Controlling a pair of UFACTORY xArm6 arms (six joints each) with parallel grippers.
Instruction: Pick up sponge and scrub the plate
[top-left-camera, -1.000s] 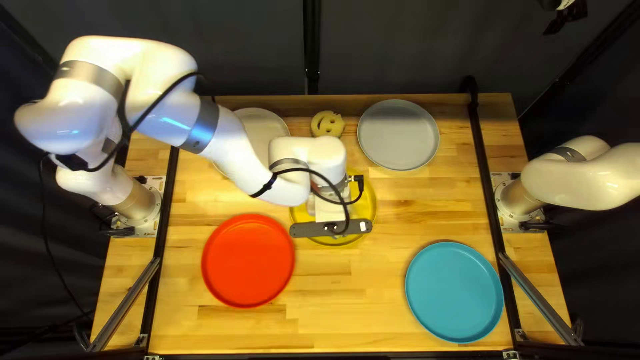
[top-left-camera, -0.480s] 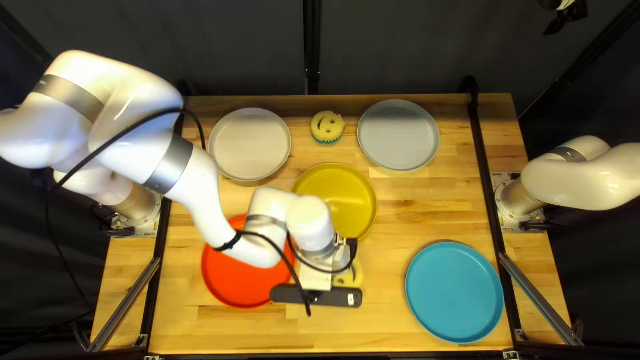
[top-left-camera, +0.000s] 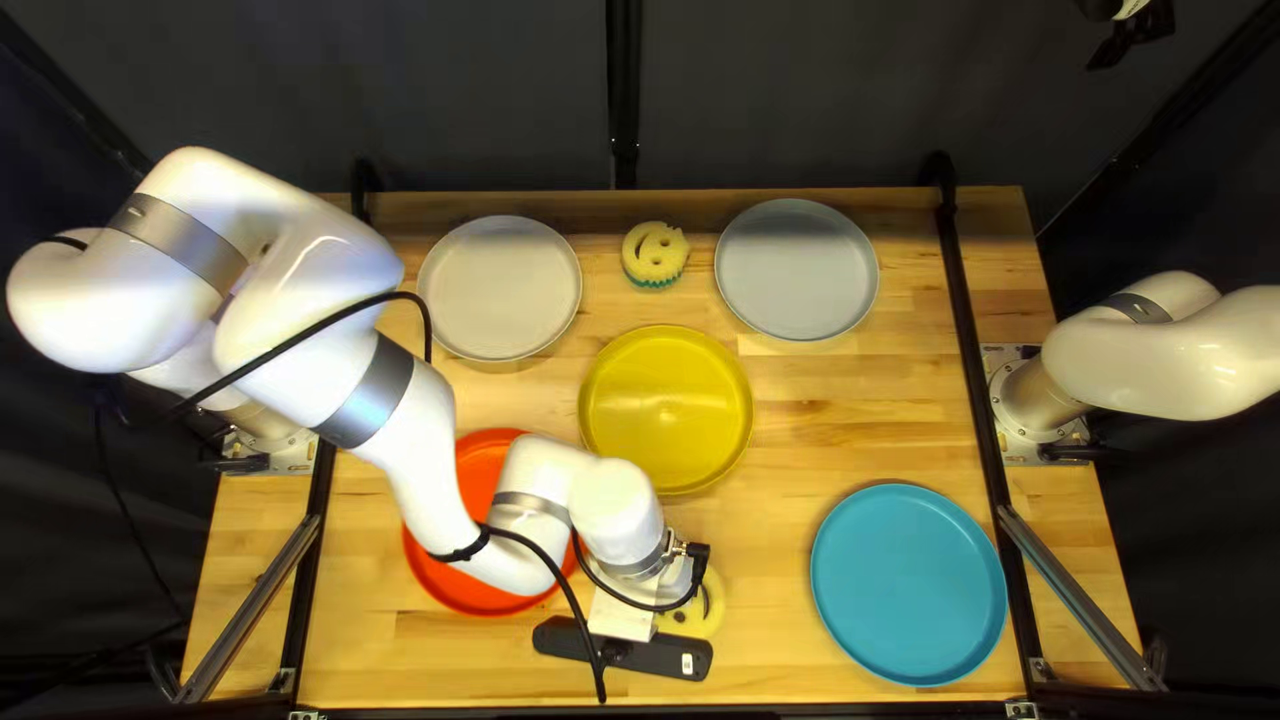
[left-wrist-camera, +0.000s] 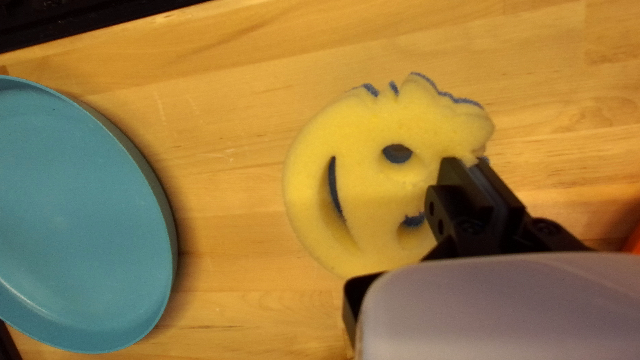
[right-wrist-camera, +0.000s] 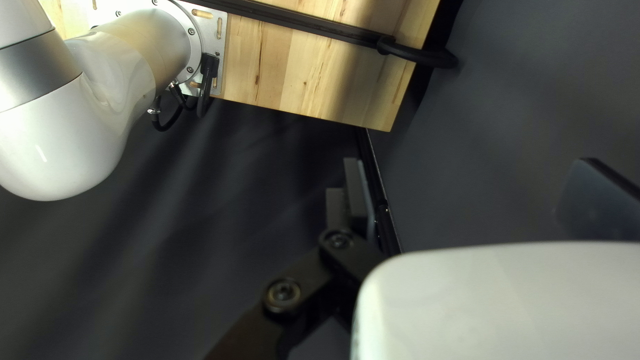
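Note:
In the top left view my left gripper [top-left-camera: 624,616] is low near the table's near edge, its fingertips hidden. A yellow smiley sponge [top-left-camera: 707,600] pokes out beside it, partly covered. The left wrist view has the left gripper [left-wrist-camera: 472,163] shut on the edge of this blue-backed sponge [left-wrist-camera: 360,200]; whether it touches the table I cannot tell. A yellow plate [top-left-camera: 667,407] lies mid-table, and a red plate [top-left-camera: 487,467] is partly under my left arm. Far from any object, my right gripper [right-wrist-camera: 475,193] stands open in its wrist view, its fingers wide apart.
A second, green-backed sponge [top-left-camera: 655,254] lies between a whitish plate [top-left-camera: 500,287] and a grey plate [top-left-camera: 798,270] at the far side. The blue plate [top-left-camera: 908,584] is at the near right, also ahead of my left gripper as a blue plate [left-wrist-camera: 80,213].
My left arm has swung from over the yellow plate toward the table's near edge, uncovering that plate. The sponge has travelled along with its gripper. My right arm keeps still.

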